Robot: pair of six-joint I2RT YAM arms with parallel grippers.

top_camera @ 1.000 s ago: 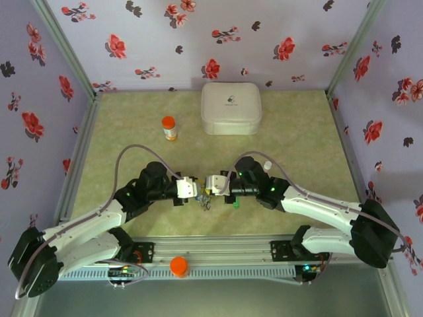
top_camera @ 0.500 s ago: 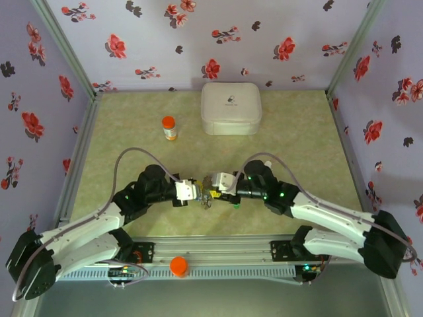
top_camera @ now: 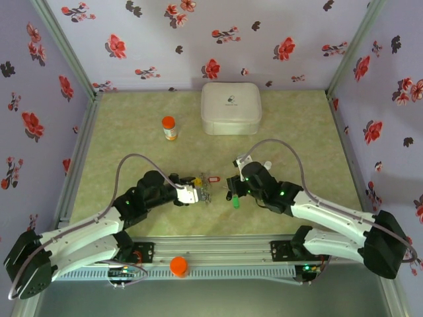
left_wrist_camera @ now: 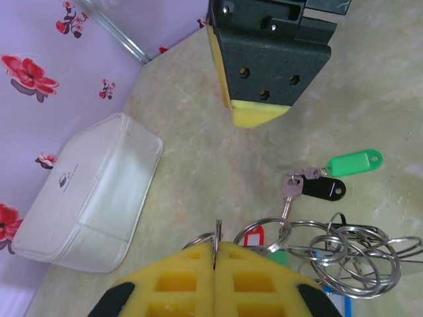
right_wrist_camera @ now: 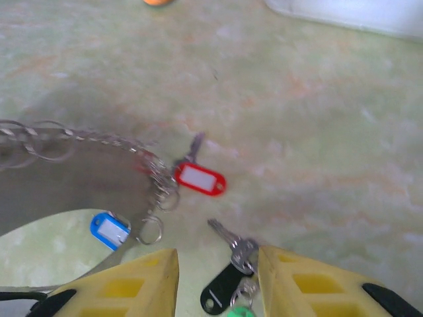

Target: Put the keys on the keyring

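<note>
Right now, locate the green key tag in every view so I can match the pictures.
Top external: green key tag on the table, below and right of the red tag.
Left wrist: right of centre, just above the black tag.
Right wrist: bottom edge, under the black tag, mostly cut off.
Shared landmark: the white case.

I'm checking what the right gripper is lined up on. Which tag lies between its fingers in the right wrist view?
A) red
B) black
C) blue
B: the black tag lies in the gap of the open right gripper; the red tag sits beyond the fingertips and the blue tag off to one side.
</note>
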